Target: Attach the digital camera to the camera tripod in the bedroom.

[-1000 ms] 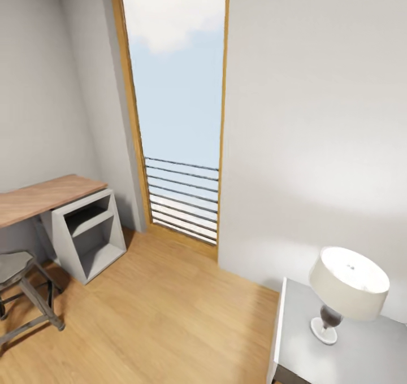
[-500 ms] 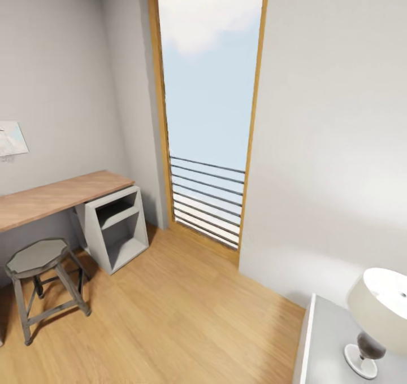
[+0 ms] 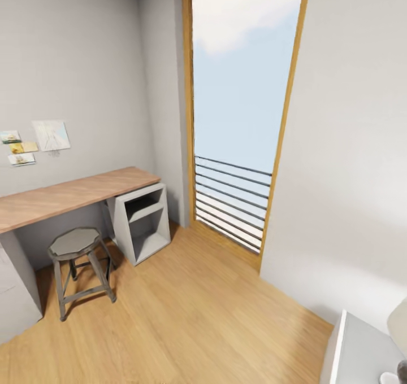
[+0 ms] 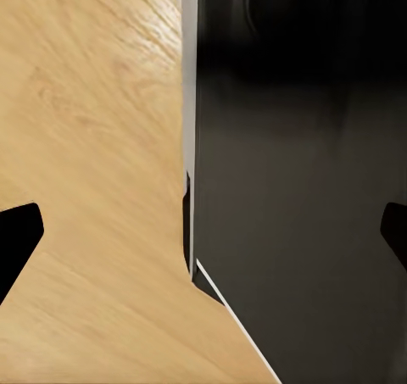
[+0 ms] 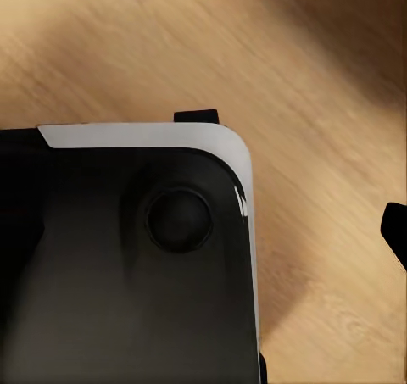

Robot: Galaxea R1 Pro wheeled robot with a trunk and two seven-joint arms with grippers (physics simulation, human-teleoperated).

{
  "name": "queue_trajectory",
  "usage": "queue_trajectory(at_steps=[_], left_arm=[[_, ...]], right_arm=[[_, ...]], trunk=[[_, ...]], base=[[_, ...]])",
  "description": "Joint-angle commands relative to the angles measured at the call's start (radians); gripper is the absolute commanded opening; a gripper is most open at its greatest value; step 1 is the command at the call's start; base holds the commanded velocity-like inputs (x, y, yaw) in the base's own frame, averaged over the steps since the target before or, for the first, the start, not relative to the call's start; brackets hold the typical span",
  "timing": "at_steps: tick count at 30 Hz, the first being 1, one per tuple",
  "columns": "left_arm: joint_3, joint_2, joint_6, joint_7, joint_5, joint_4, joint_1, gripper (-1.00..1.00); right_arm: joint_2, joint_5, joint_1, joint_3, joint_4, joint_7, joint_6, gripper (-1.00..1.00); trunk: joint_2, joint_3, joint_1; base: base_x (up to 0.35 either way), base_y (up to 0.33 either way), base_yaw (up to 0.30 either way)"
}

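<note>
The digital camera and the camera tripod are out of view. The head view looks into a corner of the bedroom with light grey walls and a light wood plank floor [image 3: 198,322]. In the left wrist view my left gripper [image 4: 203,244] is open, its dark fingertips [image 4: 17,244] far apart at the frame's sides, with nothing between them, over floor and my black base [image 4: 297,189]. In the right wrist view my right gripper [image 5: 203,240] looks open too, one fingertip [image 5: 397,231] showing beside my black base [image 5: 110,274] and empty floor.
A wooden desk [image 3: 73,195] runs along the left wall, with a grey open shelf unit [image 3: 141,223] under it and a grey octagonal-seat stool [image 3: 76,245] in front. A tall window with a rail [image 3: 234,203] is ahead. A white cabinet [image 3: 356,350] stands at bottom right.
The head camera has turned left: desk, stool and window have slid rightward in the picture, wall pictures have come into view, and the lamp on the cabinet has almost left the frame.
</note>
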Motion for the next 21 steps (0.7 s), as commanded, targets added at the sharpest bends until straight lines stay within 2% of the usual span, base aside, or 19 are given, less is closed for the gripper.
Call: queue_trajectory(at_steps=[1, 21], left_arm=[[0.001, 0.0, 0.0, 0.0, 0.002, -0.002, 0.0, 1.0], [0.001, 0.0, 0.0, 0.0, 0.002, -0.002, 0.0, 1.0]], right_arm=[[0.0, 0.0, 0.0, -0.007, 0.0, 0.003, -0.003, 1.0], [0.0, 0.0, 0.0, -0.007, 0.0, 0.003, -0.002, 1.0]], trunk=[[0.0, -0.001, 0.0], [0.0, -0.001, 0.0]], base=[[0.0, 0.0, 0.285], [0.0, 0.0, 0.285]])
